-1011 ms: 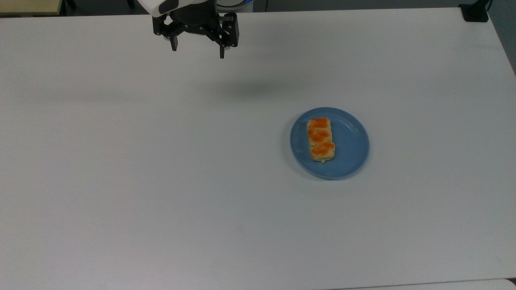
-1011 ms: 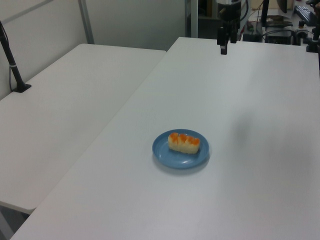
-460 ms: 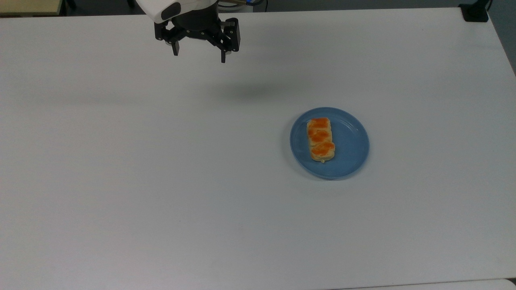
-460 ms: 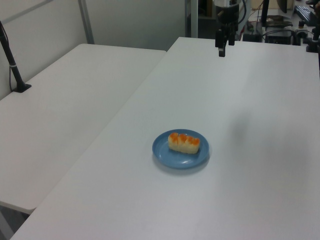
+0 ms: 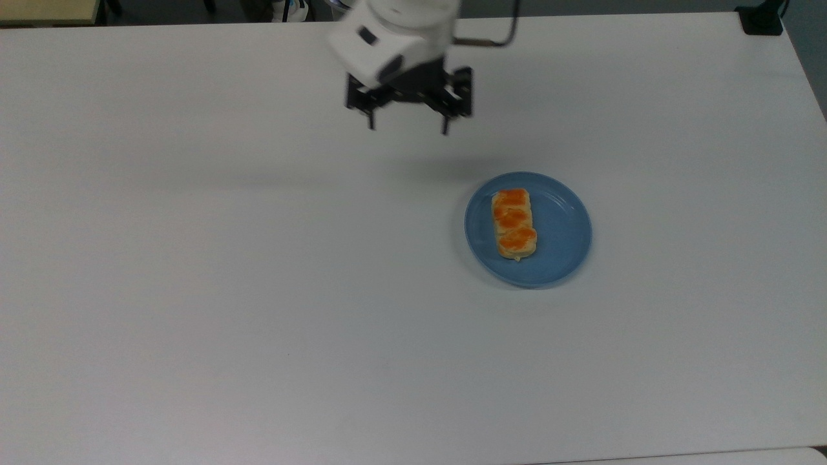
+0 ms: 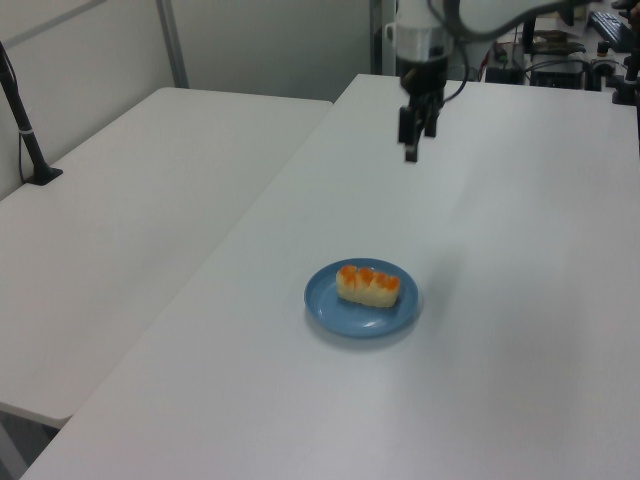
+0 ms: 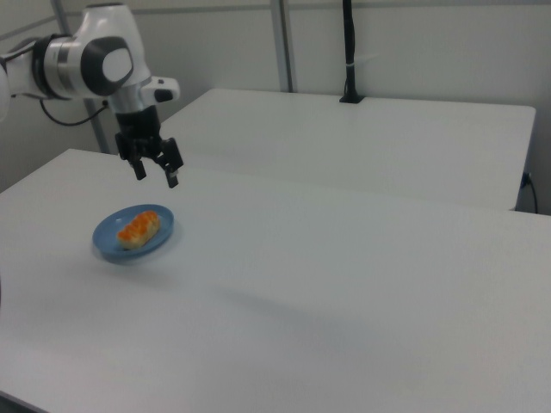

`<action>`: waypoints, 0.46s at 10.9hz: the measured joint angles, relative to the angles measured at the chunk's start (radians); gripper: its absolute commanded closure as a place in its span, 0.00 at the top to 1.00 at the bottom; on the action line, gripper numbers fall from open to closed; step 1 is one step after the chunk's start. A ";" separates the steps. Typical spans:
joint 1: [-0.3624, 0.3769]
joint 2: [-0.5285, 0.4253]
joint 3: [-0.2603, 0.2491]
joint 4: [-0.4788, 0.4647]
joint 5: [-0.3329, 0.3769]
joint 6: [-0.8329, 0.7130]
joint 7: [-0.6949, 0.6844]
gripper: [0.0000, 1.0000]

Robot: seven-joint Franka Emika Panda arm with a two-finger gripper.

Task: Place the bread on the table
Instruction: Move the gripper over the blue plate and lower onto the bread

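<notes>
The bread [image 5: 514,223] [image 6: 368,284] [image 7: 139,230], a small pale-yellow bun with three orange glazed patches, lies on a round blue plate [image 5: 561,236] [image 6: 335,308] [image 7: 160,238] on the white table [image 5: 258,290] [image 6: 520,260] [image 7: 344,284]. My gripper [image 5: 408,126] [image 6: 411,150] [image 7: 156,174] hangs in the air above the table, open and empty, up and to the left of the plate in the top view. Its two dark fingers point down with a wide gap between them.
A second white table [image 6: 130,220] [image 7: 344,138] adjoins this one. A black post [image 6: 22,125] [image 7: 349,52] stands clamped on it. A black clamp [image 5: 761,18] sits at the top view's upper right corner of the table.
The gripper has swung toward the plate, moving right and slightly down in the top view, and stayed open. The bread and plate have not moved.
</notes>
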 measured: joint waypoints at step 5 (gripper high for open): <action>0.154 0.219 -0.007 0.005 0.000 0.220 0.139 1.00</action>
